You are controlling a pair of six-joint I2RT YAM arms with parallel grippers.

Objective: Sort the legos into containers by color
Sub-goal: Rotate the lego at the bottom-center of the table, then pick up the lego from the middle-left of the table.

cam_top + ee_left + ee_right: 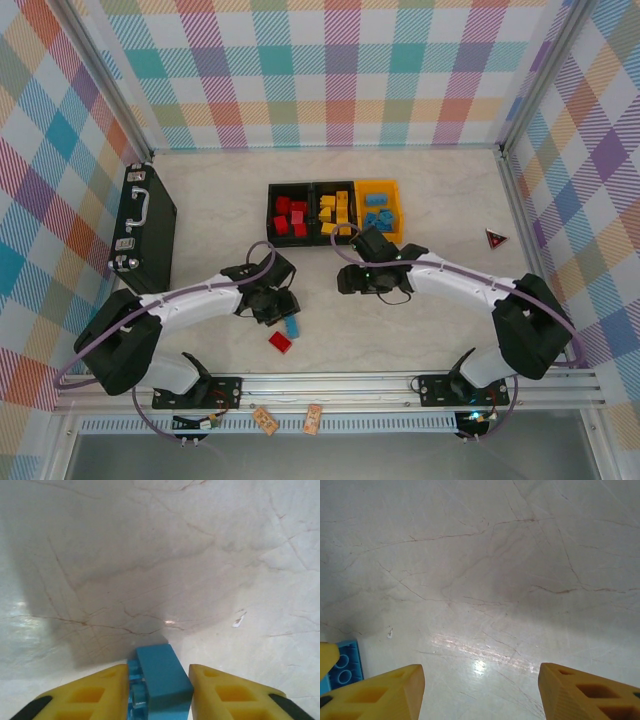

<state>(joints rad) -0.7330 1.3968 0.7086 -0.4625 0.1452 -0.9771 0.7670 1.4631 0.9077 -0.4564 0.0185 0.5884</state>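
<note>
The blue lego [162, 680] lies on the counter [150, 555], close to the near edge and a bit left of the middle. Your left gripper [158, 669] has its yellow fingers [90, 695] pulled in snug against both sides of the lego. It looks like it has hold of it, with the lego down on the counter. A red lego [280, 342] lies just beside it, nearer the edge.

The containers [290, 186] sit in a row further back, around the middle of the counter. The other blue ones are in the orange-yellow bin [399, 210] at the right end. Your right gripper [481, 680] hangs wide open with nothing in it, just in front of that row.

Here is what could go wrong. One finger seems to press on the bumpy side of the lego, so it may twist or pop out when you lift. Your right arm sits in the way to the orange-yellow bin, so the two arms could bump. A low swing could also knock the red lego away.
</note>
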